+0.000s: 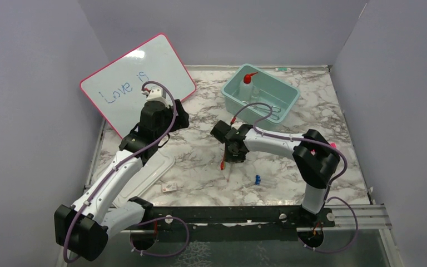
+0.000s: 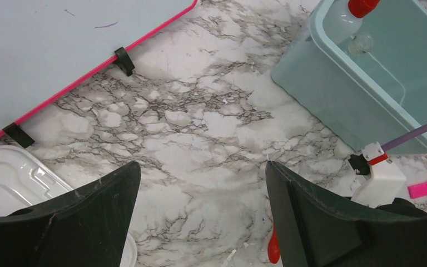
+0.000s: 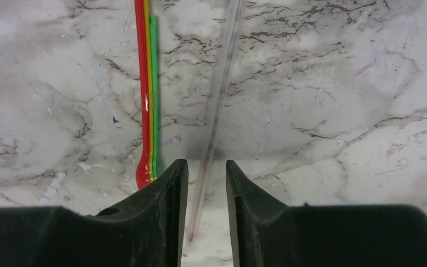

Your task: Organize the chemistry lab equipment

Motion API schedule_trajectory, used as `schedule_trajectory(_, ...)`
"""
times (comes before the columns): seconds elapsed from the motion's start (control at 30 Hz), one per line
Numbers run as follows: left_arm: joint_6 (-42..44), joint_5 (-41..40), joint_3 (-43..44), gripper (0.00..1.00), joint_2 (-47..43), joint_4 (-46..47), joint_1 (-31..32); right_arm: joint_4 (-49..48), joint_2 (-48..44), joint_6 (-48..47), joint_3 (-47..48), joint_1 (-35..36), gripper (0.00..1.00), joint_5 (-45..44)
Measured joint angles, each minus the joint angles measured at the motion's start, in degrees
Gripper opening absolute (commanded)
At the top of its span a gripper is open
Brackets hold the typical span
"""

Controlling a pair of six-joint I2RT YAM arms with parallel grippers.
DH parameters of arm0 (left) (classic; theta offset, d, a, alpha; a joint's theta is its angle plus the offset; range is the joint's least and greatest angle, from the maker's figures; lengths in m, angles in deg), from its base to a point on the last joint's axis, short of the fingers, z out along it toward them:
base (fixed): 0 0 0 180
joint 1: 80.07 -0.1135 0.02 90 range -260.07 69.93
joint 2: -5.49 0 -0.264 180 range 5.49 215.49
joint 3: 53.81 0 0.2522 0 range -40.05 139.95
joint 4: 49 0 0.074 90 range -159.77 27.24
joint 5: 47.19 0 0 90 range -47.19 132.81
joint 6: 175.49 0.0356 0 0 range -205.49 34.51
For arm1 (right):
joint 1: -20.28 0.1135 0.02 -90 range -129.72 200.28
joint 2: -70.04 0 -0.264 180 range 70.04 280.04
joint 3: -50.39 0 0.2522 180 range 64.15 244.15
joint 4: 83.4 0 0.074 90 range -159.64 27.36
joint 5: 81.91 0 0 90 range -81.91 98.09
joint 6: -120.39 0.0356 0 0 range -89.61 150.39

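1. the clear rod point(image 3: 218, 94) lies flat on the marbled worktop point(image 1: 200, 178) in front of the right arm. it is well apart from the teal bin point(image 1: 231, 95) at the back, where the squeeze bottle point(image 1: 247, 84) already sits.
2. the right end effector point(image 3: 205, 164) is low over the rod's near end and straddles it. its jaws stand a narrow gap apart with the rod running between them, and neither pad clearly presses on it, so it does not look pinched yet.
3. the thin red stick point(image 3: 143, 83), with yellow and green edges alongside, lies just beside the rod and outside the jaws. its rounded end sits next to one fingertip.
4. the left end effector point(image 2: 203, 164) hangs near the whiteboard point(image 1: 139, 78), jaws spread wide with nothing between them.
5. the rod looks like glass or hard plastic, so i judge it light, stiff, slick and probably brittle. being round, it will roll if nudged.
6. a gentle, square pinch suits it. a hold this near the end will let the long part lever downward, so a hold closer to the middle would balance it better.
7. the stick lies close enough that a finger could catch it while closing.
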Motion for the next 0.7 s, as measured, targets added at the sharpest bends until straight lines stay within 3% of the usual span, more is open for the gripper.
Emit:
schedule_trajectory(0.33,0.63,-1.22,0.0,0.86,-0.04,0.0,0.37,0.13,2.99,1.11,1.55,0.0,0.17,-0.48)
schedule_trajectory(0.5,1.03,-1.53,0.0,0.86,-0.04,0.0,0.37,-0.59,3.1,0.57,1.55,0.0,0.03,-0.02)
schedule_trajectory(0.7,1.07,-1.68,0.0,0.86,-0.04,-0.02,0.37,-1.6,2.51,-1.97,1.25,0.0,0.01,-0.5)
